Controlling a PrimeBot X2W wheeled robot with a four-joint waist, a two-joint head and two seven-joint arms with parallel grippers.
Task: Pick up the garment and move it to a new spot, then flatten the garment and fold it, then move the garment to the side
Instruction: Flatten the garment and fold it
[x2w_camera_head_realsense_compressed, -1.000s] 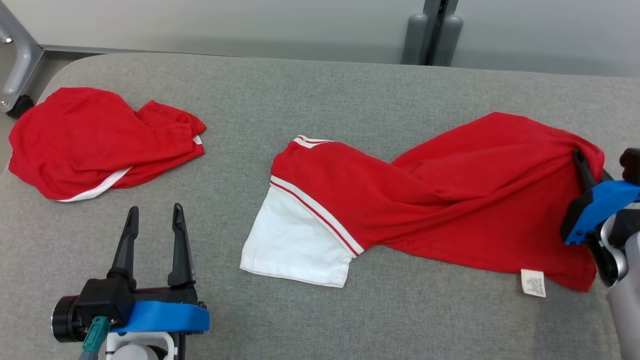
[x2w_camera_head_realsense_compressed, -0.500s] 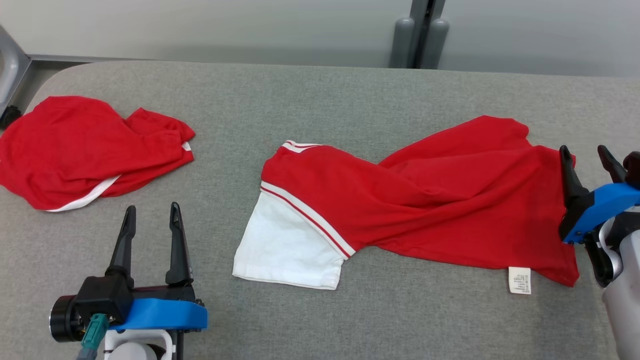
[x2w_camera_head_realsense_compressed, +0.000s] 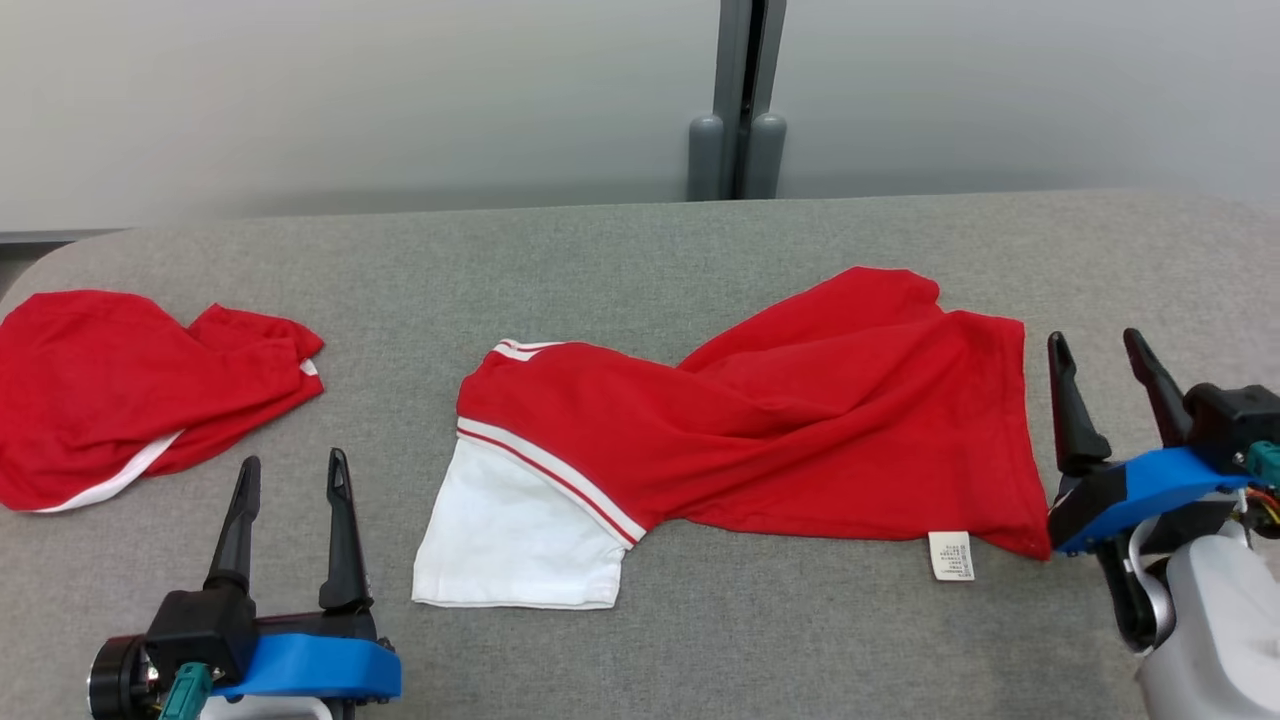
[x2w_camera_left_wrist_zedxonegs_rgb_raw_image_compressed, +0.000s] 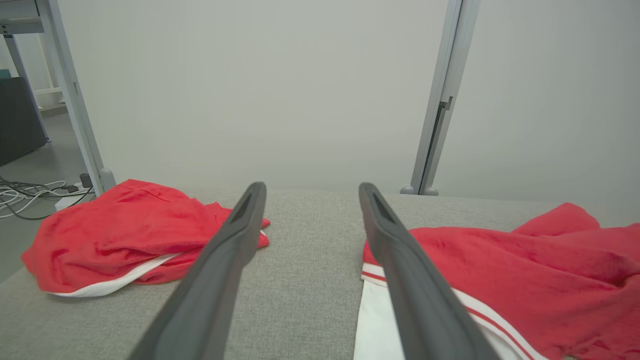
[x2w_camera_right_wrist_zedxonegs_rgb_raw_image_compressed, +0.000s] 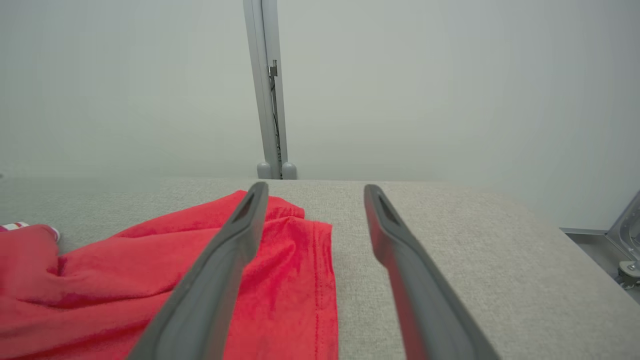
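A red garment (x2w_camera_head_realsense_compressed: 780, 430) with a white sleeve (x2w_camera_head_realsense_compressed: 515, 535) and striped trim lies twisted across the middle of the grey table (x2w_camera_head_realsense_compressed: 620, 260). Its hem and a white care label (x2w_camera_head_realsense_compressed: 950, 555) face right. My right gripper (x2w_camera_head_realsense_compressed: 1098, 340) stands open just right of the hem, clear of the cloth. In the right wrist view the garment (x2w_camera_right_wrist_zedxonegs_rgb_raw_image_compressed: 150, 280) lies at the left and reaches behind the left finger into the gap between the open fingers (x2w_camera_right_wrist_zedxonegs_rgb_raw_image_compressed: 220, 270). My left gripper (x2w_camera_head_realsense_compressed: 288, 463) is open at the lower left, empty, left of the sleeve. The left wrist view has the garment (x2w_camera_left_wrist_zedxonegs_rgb_raw_image_compressed: 525, 270) to the right of its fingers (x2w_camera_left_wrist_zedxonegs_rgb_raw_image_compressed: 400, 260).
A second red garment (x2w_camera_head_realsense_compressed: 130, 390) lies bunched at the table's left end, also in the left wrist view (x2w_camera_left_wrist_zedxonegs_rgb_raw_image_compressed: 125, 235). A grey post (x2w_camera_head_realsense_compressed: 740, 100) and a pale wall stand behind the table. Cables (x2w_camera_left_wrist_zedxonegs_rgb_raw_image_compressed: 30, 192) lie on the floor at far left.
My right gripper opened and let go of the garment's hem, then drew back to its right. The garment settled, still twisted. The camera tilted up and turned, shifting the whole picture.
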